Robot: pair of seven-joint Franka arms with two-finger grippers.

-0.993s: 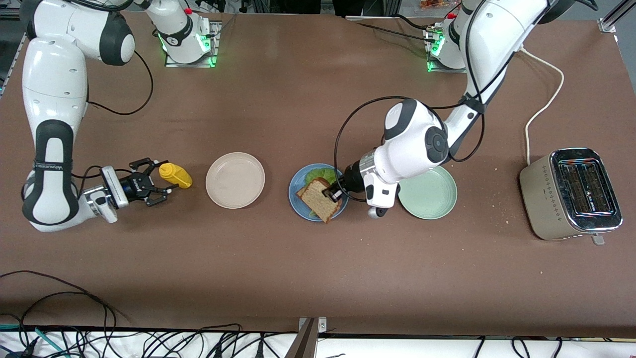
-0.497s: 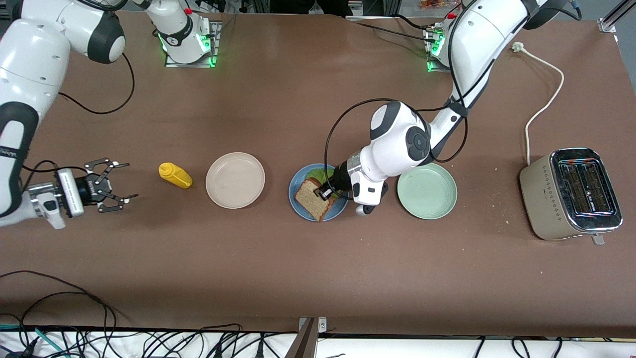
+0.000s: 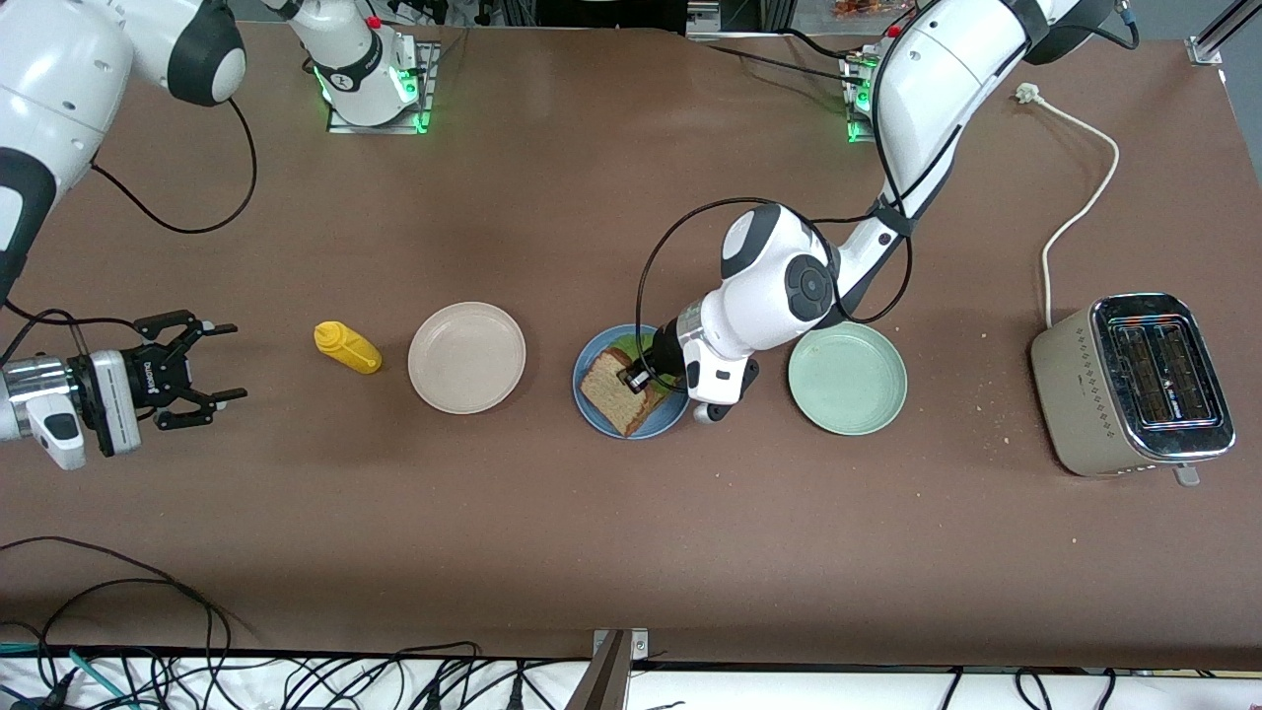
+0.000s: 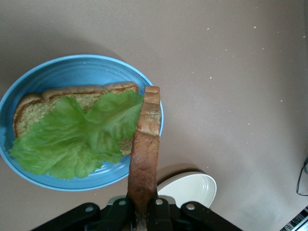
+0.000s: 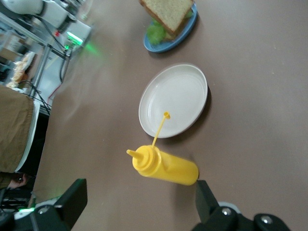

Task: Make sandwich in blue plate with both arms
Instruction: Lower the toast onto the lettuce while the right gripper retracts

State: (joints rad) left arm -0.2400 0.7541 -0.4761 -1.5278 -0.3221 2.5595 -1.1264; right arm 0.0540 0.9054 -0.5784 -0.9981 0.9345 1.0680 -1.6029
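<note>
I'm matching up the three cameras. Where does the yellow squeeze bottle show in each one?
Front view: yellow squeeze bottle lies on the table beside the beige plate, toward the right arm's end.
Left wrist view: not in it.
Right wrist view: lower centre, lying flat.
Shared landmark: the beige plate next to it.

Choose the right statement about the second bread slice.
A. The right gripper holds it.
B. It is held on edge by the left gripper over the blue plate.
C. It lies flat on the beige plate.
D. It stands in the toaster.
B: the left gripper pinches the top bread slice on edge over the blue plate, where lettuce covers the lower slice.
</note>
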